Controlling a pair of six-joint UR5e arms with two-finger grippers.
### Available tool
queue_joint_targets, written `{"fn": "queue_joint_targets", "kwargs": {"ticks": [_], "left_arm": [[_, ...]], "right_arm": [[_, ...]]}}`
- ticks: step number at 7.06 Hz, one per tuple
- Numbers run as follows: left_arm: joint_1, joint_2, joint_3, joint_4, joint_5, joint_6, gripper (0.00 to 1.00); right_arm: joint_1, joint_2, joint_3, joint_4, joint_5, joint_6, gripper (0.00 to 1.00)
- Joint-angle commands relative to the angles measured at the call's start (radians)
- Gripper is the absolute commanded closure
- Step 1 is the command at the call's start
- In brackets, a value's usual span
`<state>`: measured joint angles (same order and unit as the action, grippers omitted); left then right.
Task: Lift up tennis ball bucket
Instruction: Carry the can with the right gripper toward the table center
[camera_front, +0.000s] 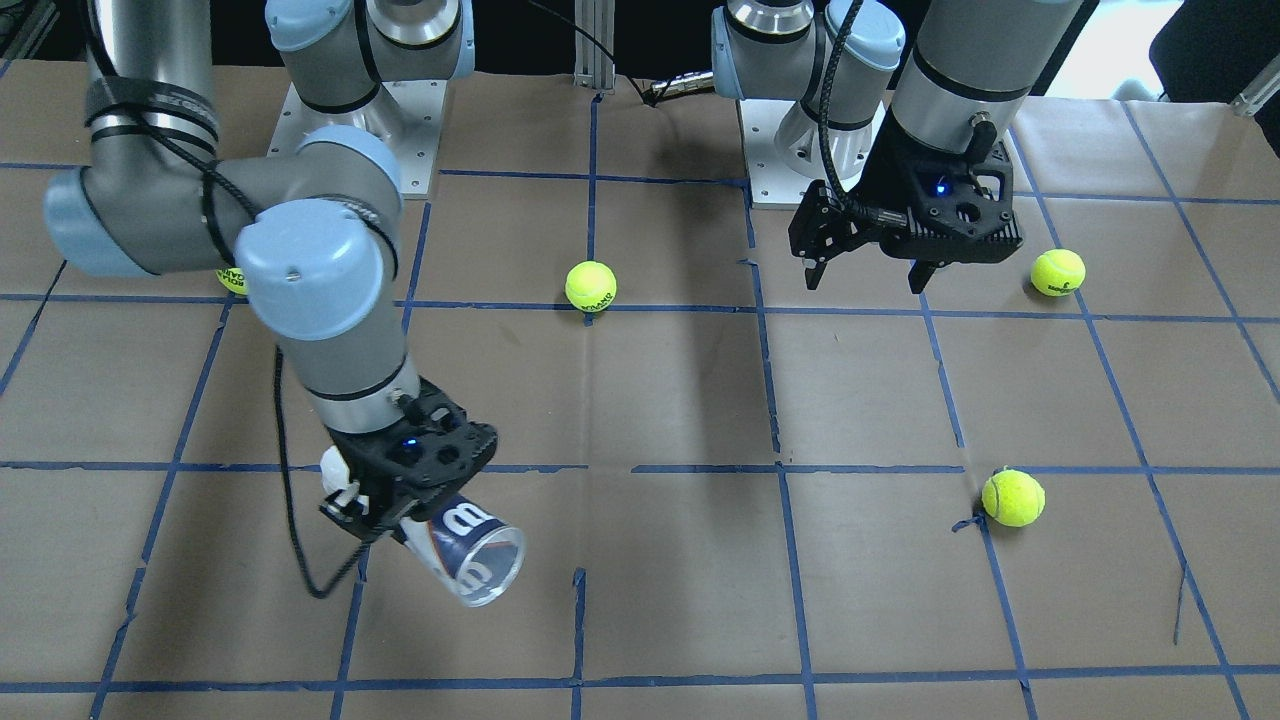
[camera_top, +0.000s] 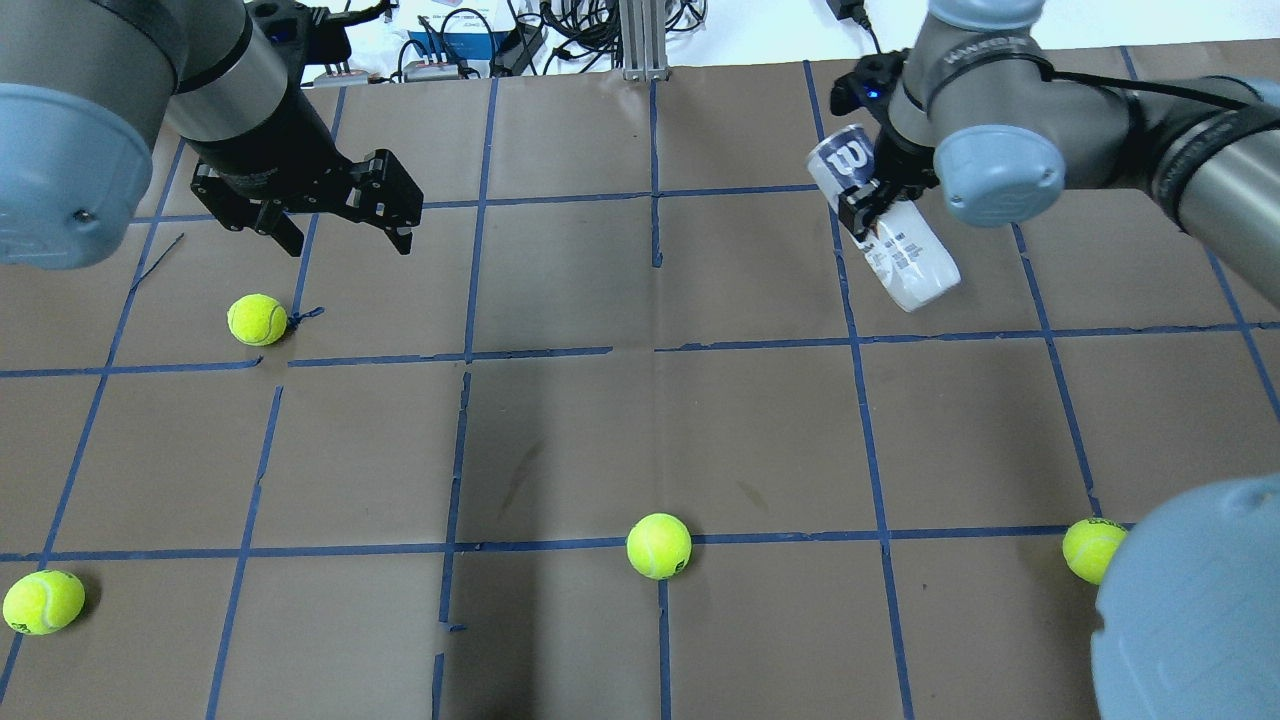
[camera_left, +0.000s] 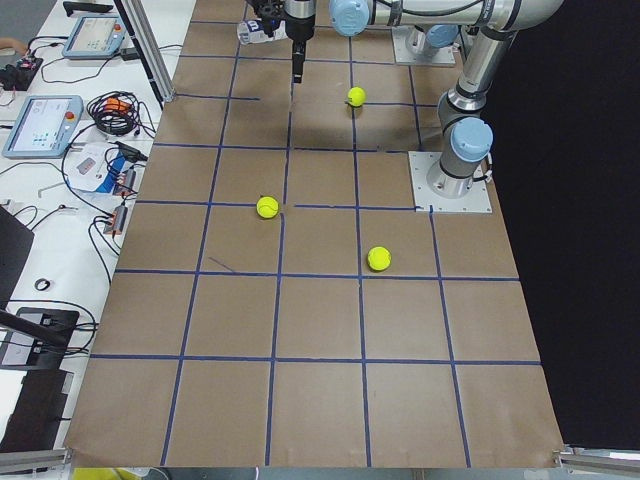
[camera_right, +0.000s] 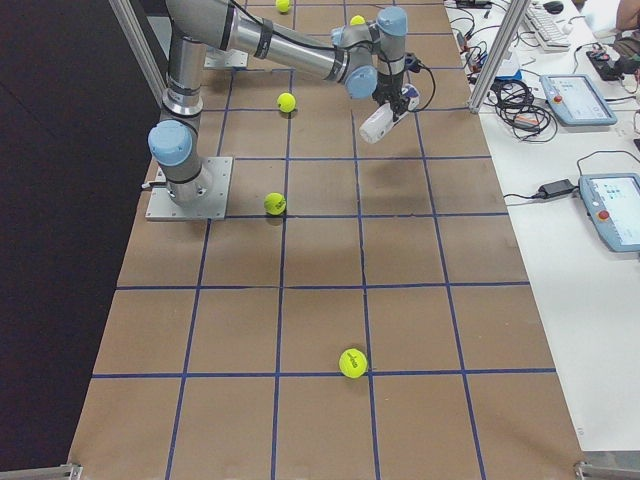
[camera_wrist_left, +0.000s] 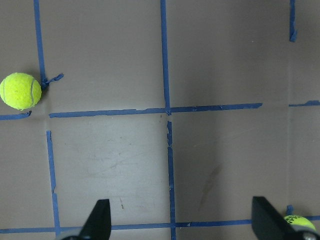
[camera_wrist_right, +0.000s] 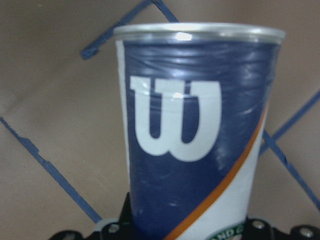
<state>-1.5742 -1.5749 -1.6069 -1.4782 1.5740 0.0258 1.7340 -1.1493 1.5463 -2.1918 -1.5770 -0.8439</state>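
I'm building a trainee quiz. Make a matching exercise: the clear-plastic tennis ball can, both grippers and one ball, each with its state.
1 clear-plastic tennis ball bucket with navy-white label
2 left gripper
3 right gripper
4 yellow-green tennis ball beside torn tape

a open, empty
b lying on the paper
c tilted, held aloft
d shut on the bucket

Pairs: 1-c, 2-a, 3-d, 4-b

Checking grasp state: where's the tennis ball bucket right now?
Overhead view, upper right: the tennis ball bucket hangs tilted above the table, clamped in the right gripper.

Brown-paper table w/ blue tape grid, white side bench w/ cables & tablets, black backdrop.
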Motion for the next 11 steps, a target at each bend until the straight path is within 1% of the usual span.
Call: {"fn": "queue_joint_targets", "kwargs": {"ticks": [1, 2, 3, 4, 5, 6, 7, 11], "left_arm": [[0.002, 0.000, -0.002, 0.001, 0.004, 0.002, 0.00], [0.002, -0.005, 0.001, 0.002, 0.004, 0.002, 0.00], [0.003, -0.002, -0.004, -0.001, 0.006, 0.000, 0.00], [0.002, 0.000, -0.005, 0.004, 0.006, 0.000, 0.00], [0.002, 0.000, -0.007, 0.004, 0.006, 0.000, 0.00], [0.005, 0.000, -0.008, 0.004, 0.008, 0.002, 0.00], [0.008, -0.007, 0.001, 0.006, 0.006, 0.003, 0.00], [0.005, -0.008, 0.004, 0.006, 0.006, 0.002, 0.00]], "right_arm": [[0.097, 0.087, -0.061, -0.104, 0.000, -0.299, 0.38], [0.120, 0.121, -0.078, -0.108, -0.015, -0.366, 0.36], [0.137, 0.138, -0.083, -0.109, -0.046, -0.391, 0.36], [0.154, 0.155, -0.084, -0.112, -0.051, -0.391, 0.36], [0.166, 0.183, -0.081, -0.141, -0.051, -0.391, 0.35], [0.170, 0.204, -0.074, -0.143, -0.069, -0.394, 0.29], [0.168, 0.223, -0.077, -0.143, -0.084, -0.397, 0.26], [0.177, 0.240, -0.077, -0.155, -0.055, -0.394, 0.21]]}}
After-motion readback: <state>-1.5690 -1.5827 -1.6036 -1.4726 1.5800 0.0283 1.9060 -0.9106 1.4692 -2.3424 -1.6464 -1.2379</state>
